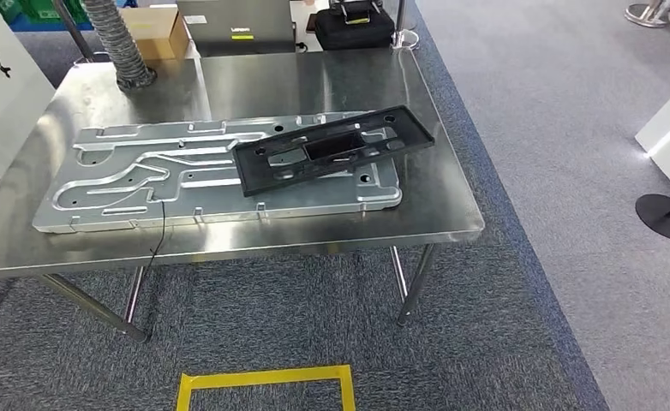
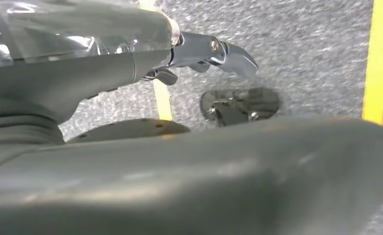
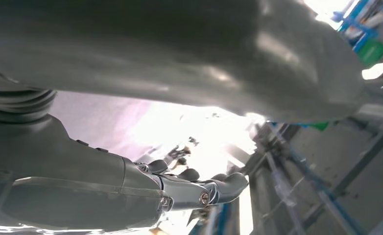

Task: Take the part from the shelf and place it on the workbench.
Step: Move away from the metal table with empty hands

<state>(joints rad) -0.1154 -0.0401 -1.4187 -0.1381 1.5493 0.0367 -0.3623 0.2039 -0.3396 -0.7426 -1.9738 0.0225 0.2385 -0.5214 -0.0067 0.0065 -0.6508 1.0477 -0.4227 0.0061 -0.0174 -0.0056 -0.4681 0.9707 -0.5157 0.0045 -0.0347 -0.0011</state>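
A black, flat, rectangular part (image 1: 332,150) with cut-outs lies at a slant on the right end of a large stamped silver plate (image 1: 143,184). The plate rests on the steel workbench (image 1: 434,197). My left hand (image 2: 82,78) hangs over grey carpet with its fingers (image 2: 228,51) stretched out and nothing in it. My right hand (image 3: 106,181) also holds nothing, its fingers (image 3: 224,188) extended. Blue racking (image 3: 326,196) stands behind them.
At the bench's far edge stand a cardboard box (image 1: 156,32), a ribbed hose (image 1: 117,43), a laptop (image 1: 239,24) and a black bag (image 1: 353,26). A thin cable (image 1: 158,231) hangs over the front edge. Yellow tape (image 1: 266,385) marks the carpet. A post base (image 1: 667,214) stands at right.
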